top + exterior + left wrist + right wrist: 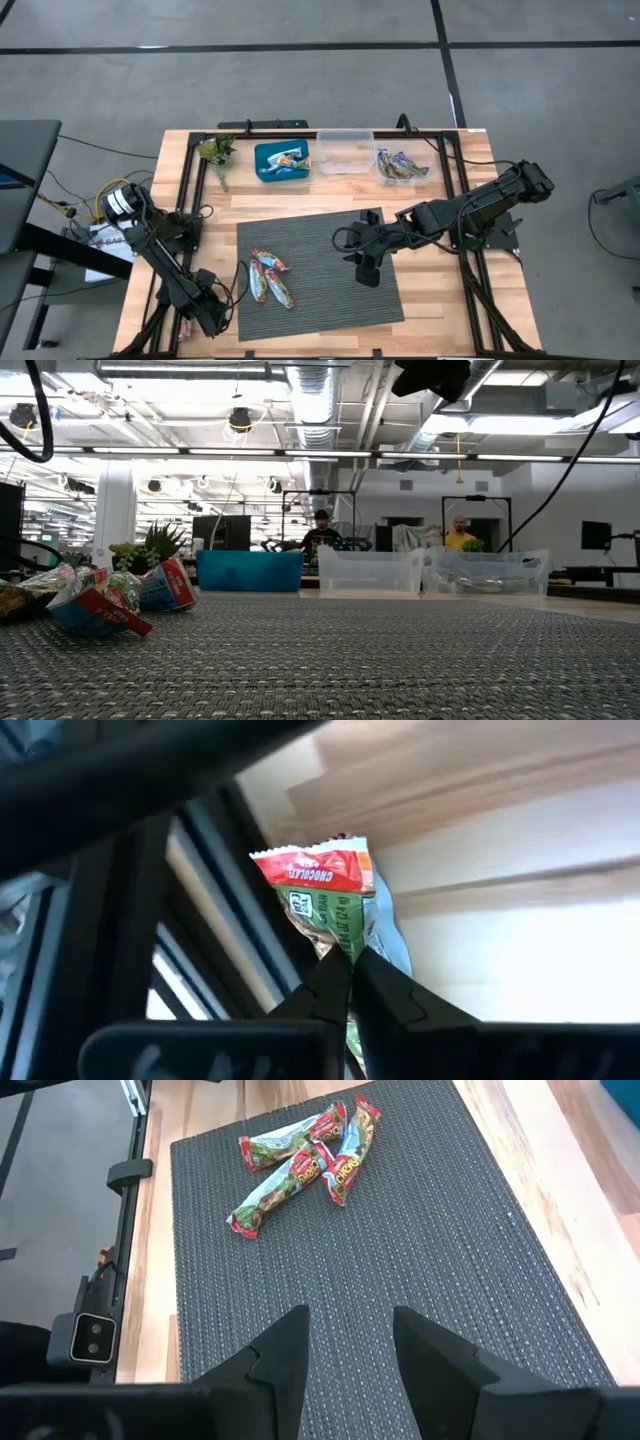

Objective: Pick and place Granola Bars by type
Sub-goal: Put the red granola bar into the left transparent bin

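Three granola bars (271,279) with red ends and green-printed wrappers lie in a loose pile on the left part of the grey mat (320,300); the right wrist view shows them (300,1165) and the low view shows them (100,600) at its left. My right gripper (350,1325) is open and hovers over the mat's middle (365,268), to the right of the pile. My left gripper (213,318) is near the table's near left corner and is shut on one more red-and-green bar (325,895). My left gripper (350,965) pinches the bar between its two fingers on the green part of the wrapper (340,935). The bar lies along the fingers, and its red crimped end (318,868) sticks out past the fingertips. I cannot tell if it touches the table.
Along the far edge stand a blue bin (282,160) holding bars, a clear bin (345,152) and a second clear bin (402,165) holding bars. A small plant (217,152) stands left of the blue bin. People are in the room beyond (322,532).
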`<state>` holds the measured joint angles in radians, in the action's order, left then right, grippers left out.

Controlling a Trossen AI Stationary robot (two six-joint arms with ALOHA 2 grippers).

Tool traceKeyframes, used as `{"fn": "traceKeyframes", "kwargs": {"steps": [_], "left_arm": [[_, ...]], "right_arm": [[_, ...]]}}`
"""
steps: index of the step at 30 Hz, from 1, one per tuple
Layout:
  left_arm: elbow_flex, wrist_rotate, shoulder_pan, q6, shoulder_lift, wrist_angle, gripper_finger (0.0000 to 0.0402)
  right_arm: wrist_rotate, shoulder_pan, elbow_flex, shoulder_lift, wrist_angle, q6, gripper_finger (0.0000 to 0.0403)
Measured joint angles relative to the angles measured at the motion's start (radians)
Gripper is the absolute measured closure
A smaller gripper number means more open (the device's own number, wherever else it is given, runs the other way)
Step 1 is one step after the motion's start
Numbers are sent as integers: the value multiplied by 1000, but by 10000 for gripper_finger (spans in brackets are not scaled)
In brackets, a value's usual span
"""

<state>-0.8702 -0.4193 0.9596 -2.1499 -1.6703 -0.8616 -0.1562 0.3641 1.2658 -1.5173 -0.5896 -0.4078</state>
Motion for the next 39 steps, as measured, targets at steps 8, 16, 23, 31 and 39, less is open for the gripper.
{"fn": "traceKeyframes", "kwargs": {"steps": [8, 16, 23, 31, 39], "left_arm": [[-109, 173, -41, 24, -3, 17, 401], [-260, 504, -103, 55, -1, -28, 401], [-397, 794, -210, 278, 0, -34, 401], [-500, 937, -433, 701, 1, 58, 401], [-510, 834, -737, 1148, 1, 326, 401]], "right_arm": [[56, -1, 0, 0, 12, 37, 265], [122, -1, 0, 16, 85, 81, 265], [133, -7, 0, 81, 61, 157, 265], [132, -51, -127, 244, 166, 199, 265], [17, -149, -227, 421, 168, 173, 265]]}}
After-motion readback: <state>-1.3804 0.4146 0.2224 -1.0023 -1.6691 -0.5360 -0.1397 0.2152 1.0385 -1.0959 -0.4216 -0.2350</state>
